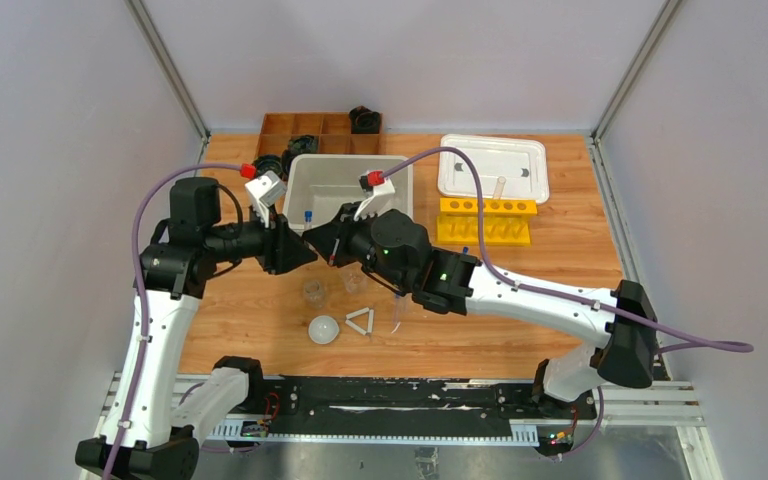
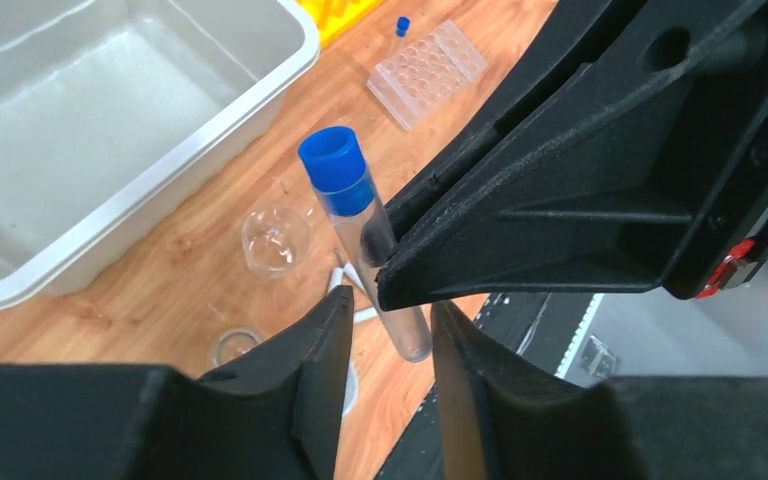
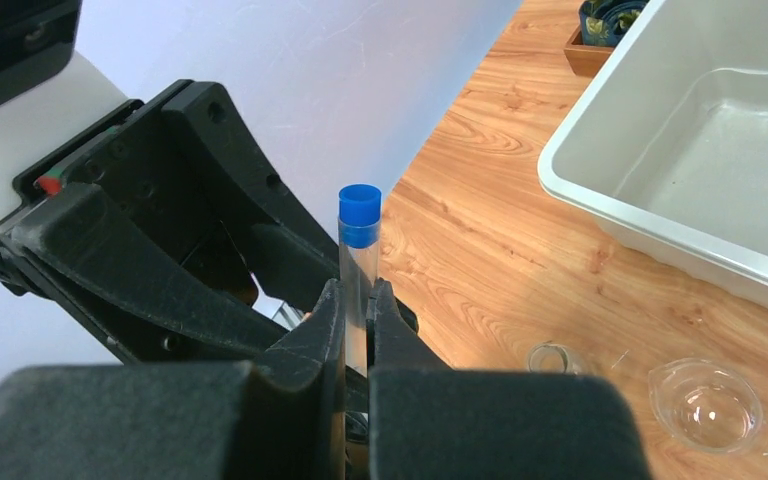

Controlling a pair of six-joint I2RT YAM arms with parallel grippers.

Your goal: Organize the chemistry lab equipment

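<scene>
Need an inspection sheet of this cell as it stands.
Surface: wooden table, nothing spilled seen.
Job's things: thin clear blue-capped tube held above table; small clear beakers, white dome, white triangle loose on table; yellow rack with round holes; clear plastic rack.
Clutter: brown wooden divided tray with black coiled objects; grey plastic bin; white shallow tray.
Grippers: right gripper shut on the tube; left gripper open around its lower end.
Cables: purple cables arch over both arms.
Surroundings: grey walls, metal frame posts.
</scene>
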